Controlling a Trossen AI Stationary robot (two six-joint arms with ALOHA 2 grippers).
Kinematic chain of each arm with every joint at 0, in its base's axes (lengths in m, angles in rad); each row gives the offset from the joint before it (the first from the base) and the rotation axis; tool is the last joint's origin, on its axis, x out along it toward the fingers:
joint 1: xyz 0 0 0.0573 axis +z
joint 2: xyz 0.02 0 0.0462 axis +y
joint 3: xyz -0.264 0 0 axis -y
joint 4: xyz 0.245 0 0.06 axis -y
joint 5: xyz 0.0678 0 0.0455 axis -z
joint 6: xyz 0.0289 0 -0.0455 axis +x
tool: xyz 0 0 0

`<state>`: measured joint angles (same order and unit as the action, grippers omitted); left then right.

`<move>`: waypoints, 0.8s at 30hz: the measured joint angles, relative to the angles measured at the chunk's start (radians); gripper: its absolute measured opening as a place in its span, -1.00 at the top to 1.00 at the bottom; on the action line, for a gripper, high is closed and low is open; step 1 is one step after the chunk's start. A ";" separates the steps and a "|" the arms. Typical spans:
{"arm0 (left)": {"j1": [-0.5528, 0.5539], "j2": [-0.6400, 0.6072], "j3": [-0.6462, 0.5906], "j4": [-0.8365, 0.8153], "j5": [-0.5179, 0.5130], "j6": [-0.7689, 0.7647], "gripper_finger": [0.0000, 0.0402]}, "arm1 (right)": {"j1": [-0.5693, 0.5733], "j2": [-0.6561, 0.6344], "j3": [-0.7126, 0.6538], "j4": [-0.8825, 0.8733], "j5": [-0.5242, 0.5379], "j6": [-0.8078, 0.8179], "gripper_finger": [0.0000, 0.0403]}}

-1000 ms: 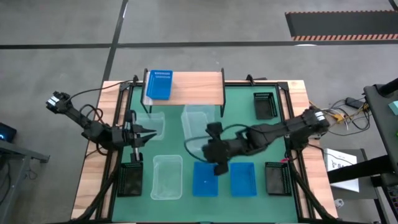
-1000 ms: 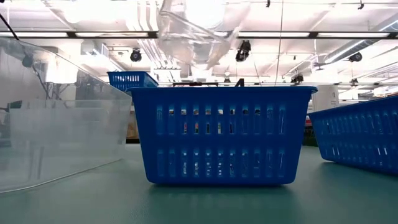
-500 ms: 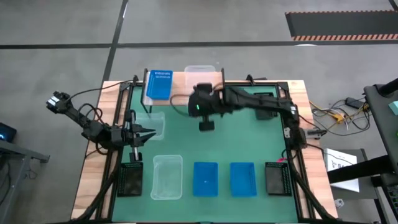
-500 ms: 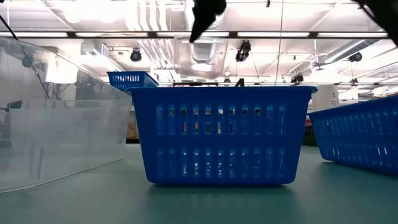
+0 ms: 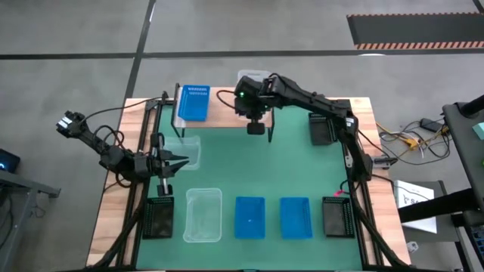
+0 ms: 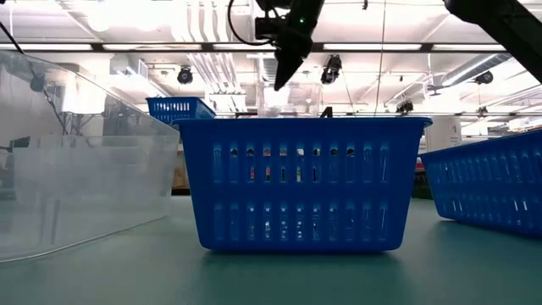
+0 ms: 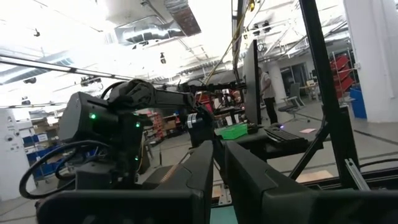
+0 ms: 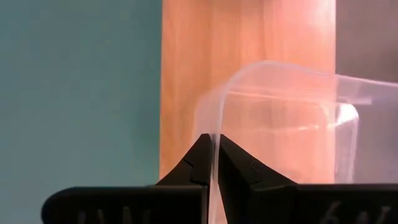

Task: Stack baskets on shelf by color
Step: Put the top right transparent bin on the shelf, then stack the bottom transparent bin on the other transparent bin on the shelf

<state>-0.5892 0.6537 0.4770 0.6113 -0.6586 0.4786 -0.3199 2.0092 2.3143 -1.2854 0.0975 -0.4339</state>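
A blue basket (image 5: 192, 103) lies on the wood-topped shelf's (image 5: 227, 108) left end, a clear basket (image 5: 252, 78) overhangs its far edge, pinched by the right claw (image 8: 213, 167), and seven baskets sit on the desk.

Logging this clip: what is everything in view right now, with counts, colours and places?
blue baskets: three, blue; one on the shelf, two on the mat, near edge.
black baskets: three, black; two at the near corners, one right of the shelf.
clear baskets: three, clear; one held over the shelf, two on the mat.
shelf: one, light wood, far edge.
mat: one, green.
right gripper: pinching a clear basket's rim.
left gripper: waiting at the left.
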 joint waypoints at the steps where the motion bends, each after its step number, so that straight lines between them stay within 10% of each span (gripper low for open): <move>1: 0.000 0.000 0.000 0.000 0.000 0.000 0.87 | -0.001 -0.001 0.000 0.000 -0.001 0.005 0.96; 24: 0.000 0.013 0.000 0.002 0.000 0.000 0.87 | -0.001 -0.025 0.002 -0.028 -0.027 0.070 0.44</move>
<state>-0.5896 0.6670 0.4770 0.6132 -0.6586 0.4789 -0.3209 1.9842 2.3161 -1.3133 0.0706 -0.3634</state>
